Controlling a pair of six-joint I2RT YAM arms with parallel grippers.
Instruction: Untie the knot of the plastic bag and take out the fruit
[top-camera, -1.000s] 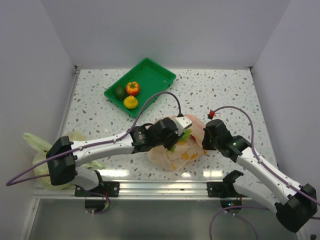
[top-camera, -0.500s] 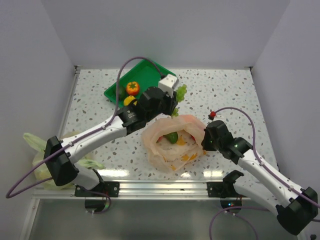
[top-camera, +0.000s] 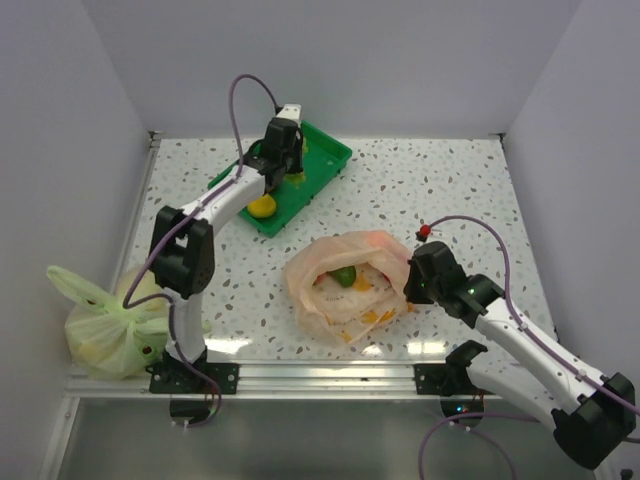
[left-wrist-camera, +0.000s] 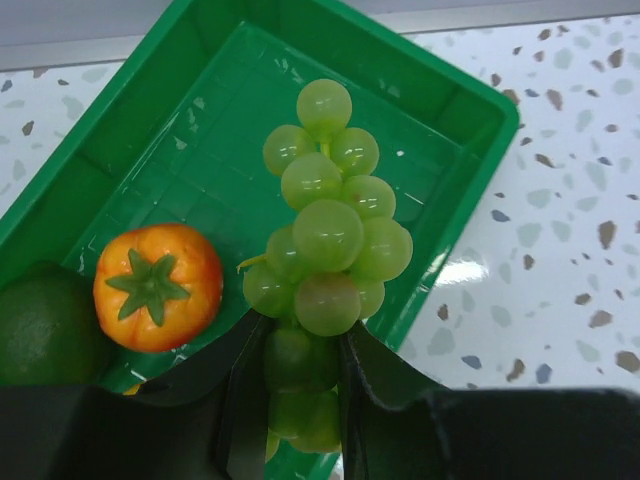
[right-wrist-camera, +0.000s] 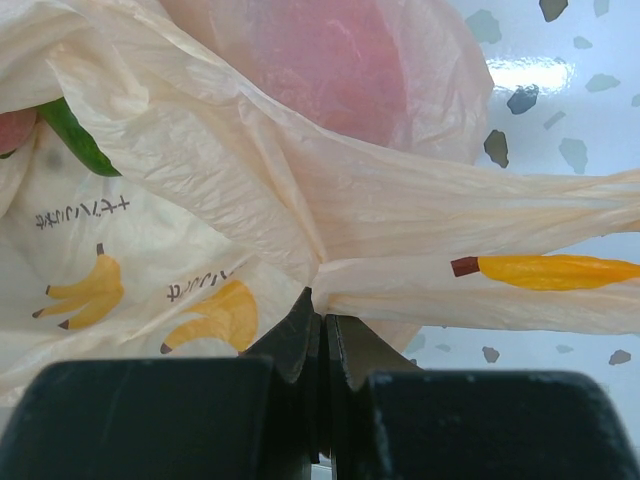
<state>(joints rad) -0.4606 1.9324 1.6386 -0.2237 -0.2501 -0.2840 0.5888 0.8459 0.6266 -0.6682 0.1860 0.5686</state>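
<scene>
The left gripper (left-wrist-camera: 300, 352) has its jaws clenched on the lower end of the grape bunch (left-wrist-camera: 325, 240), a cluster of smooth, glossy pale green globes on a thin stem, held over the green tray (left-wrist-camera: 200, 150), a shiny moulded plastic rectangle with a faint grid on its floor. In the tray lie an orange fruit (left-wrist-camera: 158, 285) with a green star-shaped calyx, a dark green fruit (left-wrist-camera: 40, 325) at the left edge, and, in the top view, a yellow fruit (top-camera: 262, 206). The right gripper (right-wrist-camera: 322, 322) has its jaws pinched together on a fold of the plastic bag (right-wrist-camera: 200, 190), thin, crinkled, translucent peach film printed with yellow bananas (right-wrist-camera: 85, 292); small dark characters beside them are too small to read surely. A red fruit (right-wrist-camera: 340, 60) shows through the film and a green piece (right-wrist-camera: 75, 140) lies inside. The bag rests mouth open on the speckled bench (top-camera: 450, 180), near its middle. A yellow-green bag (top-camera: 110, 325) sits at the near left corner.
</scene>
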